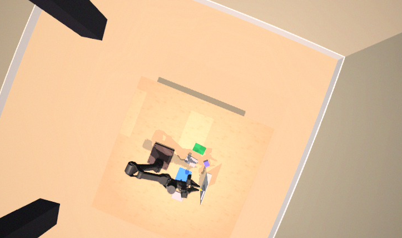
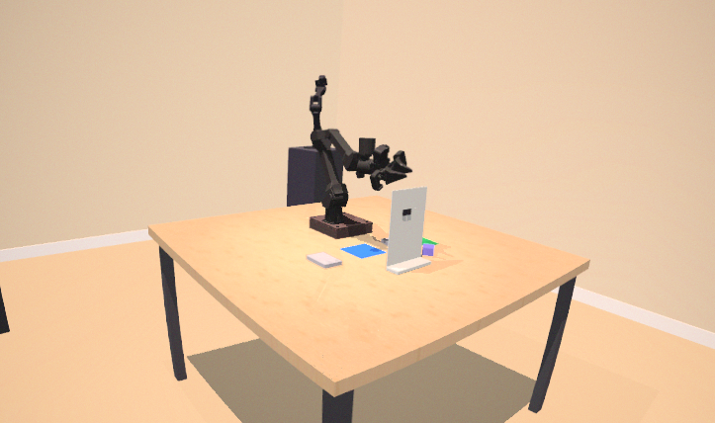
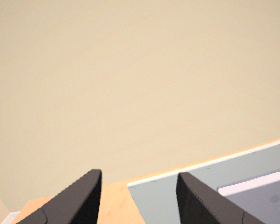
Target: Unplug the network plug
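The upright panel (image 1: 205, 184) (image 2: 406, 238) (image 3: 158, 197) stands on the table, with a dark socket opening (image 2: 406, 211) high on its near face in the exterior view. A small yellow spot (image 1: 201, 189) shows on the arm's side of the panel; the plug itself cannot be made out. My gripper (image 1: 199, 188) (image 2: 407, 173) (image 3: 139, 180) is partly open, with a gap and nothing seen between its fingers. It hangs above the panel's top, on the arm's side. A blue square (image 1: 182, 173) (image 2: 359, 250) and a green one (image 1: 199, 148) lie flat on the table.
A pale flat box (image 1: 177, 197) (image 2: 323, 259) lies beside the blue square. A purple cube (image 1: 206, 163) (image 2: 428, 249) stands near the panel's foot. A grey-white object (image 1: 192, 160) lies between the blue and green squares. A grey raised block (image 3: 261, 197) shows at lower right in the wrist view.
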You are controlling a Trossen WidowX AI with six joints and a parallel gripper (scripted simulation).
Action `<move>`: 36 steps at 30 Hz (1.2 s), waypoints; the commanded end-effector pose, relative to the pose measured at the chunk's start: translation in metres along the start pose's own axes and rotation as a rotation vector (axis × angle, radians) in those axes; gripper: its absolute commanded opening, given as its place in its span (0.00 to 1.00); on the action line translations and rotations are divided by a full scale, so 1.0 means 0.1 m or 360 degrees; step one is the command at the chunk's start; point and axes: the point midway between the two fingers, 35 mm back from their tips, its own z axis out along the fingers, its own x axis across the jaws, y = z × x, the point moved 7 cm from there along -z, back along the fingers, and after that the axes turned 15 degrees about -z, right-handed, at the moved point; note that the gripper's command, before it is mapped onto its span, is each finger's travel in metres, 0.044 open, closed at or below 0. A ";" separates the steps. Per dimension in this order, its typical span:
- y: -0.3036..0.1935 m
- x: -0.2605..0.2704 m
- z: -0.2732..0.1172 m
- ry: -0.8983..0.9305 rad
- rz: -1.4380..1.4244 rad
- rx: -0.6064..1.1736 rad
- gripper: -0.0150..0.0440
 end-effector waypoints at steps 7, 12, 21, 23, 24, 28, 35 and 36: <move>-0.34 -0.33 -0.11 0.0048 0.0493 0.0021 0.52; -0.51 -0.47 -0.23 0.0067 0.0749 0.0039 0.52; -0.78 -0.65 -0.50 0.0095 0.1211 0.0082 0.52; -0.84 -0.68 -0.56 0.0100 0.1314 0.0093 0.52; -0.86 -0.69 -0.60 0.0102 0.1366 0.0099 0.52; -0.97 -0.72 -0.74 0.0109 0.1572 0.0123 0.52; -1.07 -0.72 -0.91 0.0114 0.1804 0.0153 0.52; -1.07 -0.72 -0.91 0.0114 0.1804 0.0153 0.52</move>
